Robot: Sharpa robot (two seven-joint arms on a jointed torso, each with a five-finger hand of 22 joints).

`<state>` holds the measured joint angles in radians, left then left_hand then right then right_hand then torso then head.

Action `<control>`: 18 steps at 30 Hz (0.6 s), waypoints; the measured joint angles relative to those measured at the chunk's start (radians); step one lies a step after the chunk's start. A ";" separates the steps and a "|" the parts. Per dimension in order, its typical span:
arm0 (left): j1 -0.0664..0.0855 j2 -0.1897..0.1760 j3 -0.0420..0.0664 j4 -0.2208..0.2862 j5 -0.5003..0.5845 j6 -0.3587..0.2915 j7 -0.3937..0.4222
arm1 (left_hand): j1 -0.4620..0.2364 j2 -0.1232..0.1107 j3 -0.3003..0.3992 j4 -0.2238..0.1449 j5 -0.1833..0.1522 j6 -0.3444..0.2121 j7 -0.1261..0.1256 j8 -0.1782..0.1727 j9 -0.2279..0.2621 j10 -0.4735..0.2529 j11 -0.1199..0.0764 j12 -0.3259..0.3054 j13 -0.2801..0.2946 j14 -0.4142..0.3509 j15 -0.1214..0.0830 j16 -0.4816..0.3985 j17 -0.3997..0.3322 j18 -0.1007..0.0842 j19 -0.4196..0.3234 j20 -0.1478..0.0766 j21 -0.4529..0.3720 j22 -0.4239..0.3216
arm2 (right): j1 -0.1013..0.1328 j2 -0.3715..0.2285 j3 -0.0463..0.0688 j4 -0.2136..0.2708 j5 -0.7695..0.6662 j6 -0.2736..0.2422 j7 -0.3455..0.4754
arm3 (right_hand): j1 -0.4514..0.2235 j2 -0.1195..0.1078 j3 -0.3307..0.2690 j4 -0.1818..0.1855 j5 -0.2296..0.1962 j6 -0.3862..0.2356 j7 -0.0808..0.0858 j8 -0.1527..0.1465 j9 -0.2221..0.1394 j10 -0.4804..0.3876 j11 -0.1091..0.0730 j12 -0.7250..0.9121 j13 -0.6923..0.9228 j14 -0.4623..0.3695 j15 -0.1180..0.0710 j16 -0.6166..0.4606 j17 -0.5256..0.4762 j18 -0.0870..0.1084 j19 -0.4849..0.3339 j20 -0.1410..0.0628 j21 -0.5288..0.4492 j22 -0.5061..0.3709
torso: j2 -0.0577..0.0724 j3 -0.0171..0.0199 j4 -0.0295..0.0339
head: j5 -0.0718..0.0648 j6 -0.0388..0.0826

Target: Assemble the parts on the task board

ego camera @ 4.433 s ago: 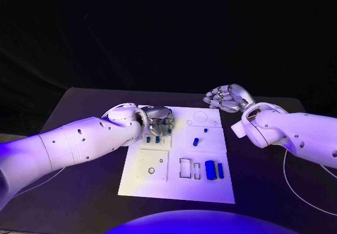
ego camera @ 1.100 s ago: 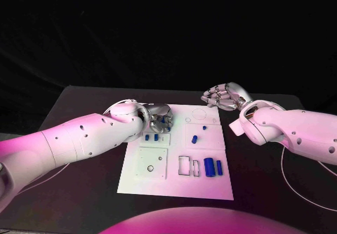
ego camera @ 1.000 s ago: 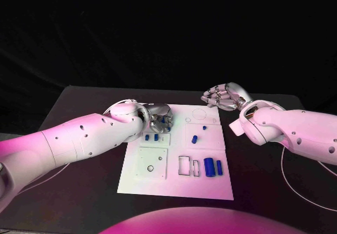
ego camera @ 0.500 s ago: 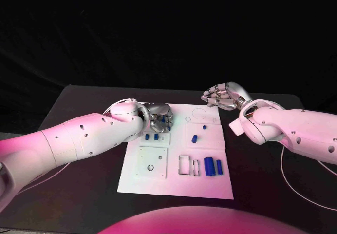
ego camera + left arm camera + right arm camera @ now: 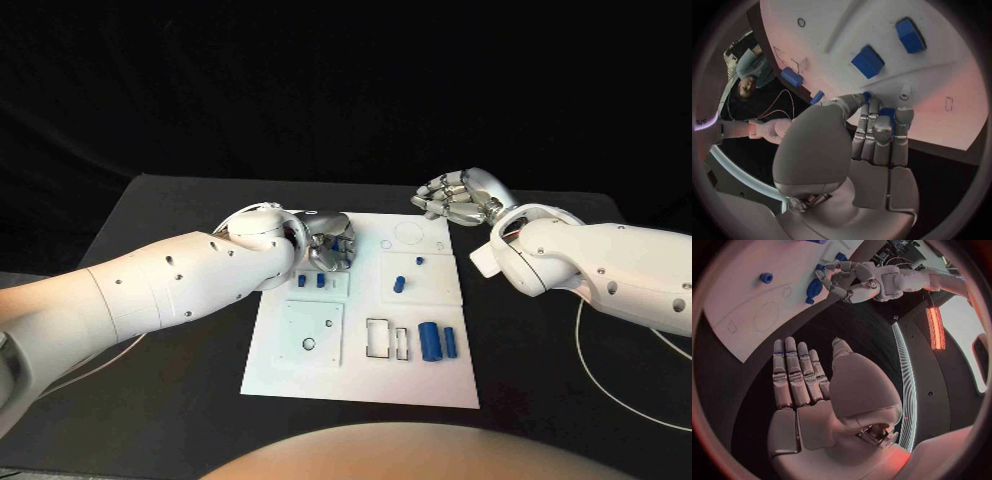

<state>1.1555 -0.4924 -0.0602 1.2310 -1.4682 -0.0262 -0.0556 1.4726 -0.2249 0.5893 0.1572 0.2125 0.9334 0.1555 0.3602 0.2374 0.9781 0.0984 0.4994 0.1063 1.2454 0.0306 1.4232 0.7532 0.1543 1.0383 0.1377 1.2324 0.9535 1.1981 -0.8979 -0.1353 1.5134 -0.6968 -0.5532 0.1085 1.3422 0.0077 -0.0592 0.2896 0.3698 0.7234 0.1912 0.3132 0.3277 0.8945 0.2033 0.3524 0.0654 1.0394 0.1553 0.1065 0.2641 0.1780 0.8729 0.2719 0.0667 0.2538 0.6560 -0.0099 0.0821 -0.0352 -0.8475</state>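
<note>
Left robot hand (image 5: 873,132) pinches a blue part (image 5: 886,114); right robot hand (image 5: 807,390) open, holding nothing.

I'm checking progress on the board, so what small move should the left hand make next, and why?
Probably lower the left hand slightly: it seems to pinch a small blue part just above the task board, so setting it down comes next. The right hand hangs off the board.

Black table (image 5: 173,400), white cable (image 5: 613,385) lying along its right side
</note>
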 measured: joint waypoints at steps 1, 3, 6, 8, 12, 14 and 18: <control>-0.001 0.000 0.000 0.000 0.000 0.000 0.000 | 0.000 0.000 0.000 0.000 0.000 0.000 0.000 0.000 0.000 0.000 0.000 -0.001 0.000 0.000 0.000 0.000 0.000 0.000 0.000 0.000 0.000 0.001 | 0.000 0.000 0.000 0.000 0.000 0.000 0.000 | 0.000 0.000 0.000 0.000 0.000 0.000 0.000 0.000 0.000 0.000 0.000 0.000 0.000 0.000 0.000 0.000 0.000 0.000 0.000 0.000 0.000 0.000 | 0.000 0.0001 -0.0002 | 0.000 0.000; -0.002 0.002 0.000 0.000 0.001 -0.001 0.001 | 0.000 0.000 0.003 -0.003 0.000 0.000 0.000 0.000 0.000 0.000 0.000 -0.007 0.000 0.000 0.000 0.000 0.000 0.000 0.004 0.000 0.000 0.002 | 0.000 0.000 0.000 0.000 0.000 0.000 0.000 | 0.000 0.000 0.000 0.000 0.000 0.000 0.000 0.000 0.000 0.000 0.000 0.000 0.000 0.000 0.000 0.000 0.000 0.000 0.000 0.000 0.000 0.000 | 0.000 0.0003 -0.0006 | 0.000 0.000; -0.002 0.002 0.000 -0.001 0.001 -0.003 0.002 | 0.000 0.000 0.009 -0.005 0.000 0.000 0.000 -0.005 0.000 0.006 0.002 -0.022 0.000 0.000 0.000 0.000 -0.004 0.000 0.007 0.000 0.005 0.004 | 0.000 0.000 0.000 0.000 0.000 0.000 0.000 | 0.000 0.000 0.000 0.000 0.000 0.000 0.000 0.000 0.000 0.000 0.000 0.000 0.000 0.000 0.000 0.000 0.000 0.000 0.000 0.000 0.000 0.000 | 0.000 0.0005 -0.0006 | -0.001 0.000; -0.003 0.001 0.000 -0.001 0.002 -0.005 0.003 | 0.000 0.000 0.012 -0.007 0.000 0.004 0.004 -0.006 -0.001 0.011 0.004 -0.034 0.000 0.004 0.003 0.000 -0.006 0.000 0.010 -0.002 0.005 0.008 | 0.000 0.000 0.000 0.000 0.000 0.000 0.000 | 0.000 0.000 0.000 0.000 0.000 0.000 0.000 0.000 0.000 0.000 0.000 0.000 0.000 0.000 0.000 0.000 0.000 0.000 0.000 0.000 0.000 0.000 | 0.000 0.0005 -0.0007 | -0.001 0.001; -0.004 -0.002 -0.001 0.002 0.003 -0.016 0.008 | 0.000 0.000 0.025 -0.014 0.000 0.009 0.009 -0.014 -0.002 0.037 0.005 -0.071 0.000 0.011 0.003 0.000 -0.005 0.000 0.023 -0.002 0.016 0.022 | 0.000 0.000 0.000 0.000 0.000 0.000 0.000 | 0.000 0.000 0.000 0.000 0.000 0.000 0.000 0.000 0.000 0.000 0.000 0.000 0.000 0.000 0.000 0.000 0.000 0.000 0.000 0.000 0.000 0.000 | 0.000 0.0005 -0.0002 | -0.002 0.001; -0.005 -0.004 -0.002 0.004 0.003 -0.023 0.011 | 0.000 0.000 0.029 -0.018 0.000 0.011 0.011 -0.014 -0.002 0.045 0.005 -0.082 -0.001 0.018 0.003 0.000 0.001 0.000 0.034 -0.002 0.023 0.030 | 0.000 0.000 0.000 0.000 0.000 0.000 0.000 | 0.000 0.000 0.000 0.000 0.000 0.000 0.000 0.000 0.000 0.000 0.000 0.000 0.000 0.000 0.000 0.000 0.000 0.000 0.000 0.000 0.000 0.000 | 0.000 0.0005 0.0000 | -0.002 0.002; -0.008 -0.015 -0.003 0.014 0.004 -0.038 0.017 | 0.000 0.000 0.034 -0.022 0.000 0.017 0.009 -0.020 -0.002 0.054 0.004 -0.100 -0.026 0.021 0.000 0.004 0.008 0.000 0.043 -0.003 0.027 0.040 | 0.000 0.000 0.000 -0.001 0.000 0.000 0.000 | 0.000 0.000 0.000 0.000 0.000 0.000 0.000 0.000 0.000 0.000 0.000 0.000 0.000 0.000 0.000 0.000 0.000 0.000 0.000 0.000 0.000 0.000 | 0.000 -0.0001 0.0000 | -0.001 0.003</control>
<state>1.1473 -0.5074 -0.0635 1.2453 -1.4641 -0.0645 -0.0391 1.4725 -0.2250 0.6228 0.1349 0.2123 0.9500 0.1648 0.3399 0.2353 1.0318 0.1022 0.3997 0.0800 1.2669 0.0306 1.4272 0.7608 0.1544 1.0813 0.1343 1.2595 0.9930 1.1978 -0.8980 -0.1353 1.5129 -0.6968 -0.5530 0.1083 1.3422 0.0077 -0.0592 0.2896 0.3698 0.7234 0.1912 0.3132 0.3278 0.8945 0.2033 0.3524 0.0654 1.0394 0.1553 0.1065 0.2643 0.1780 0.8729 0.2719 0.0667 0.2539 0.6560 -0.0100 0.0821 -0.0358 -0.8449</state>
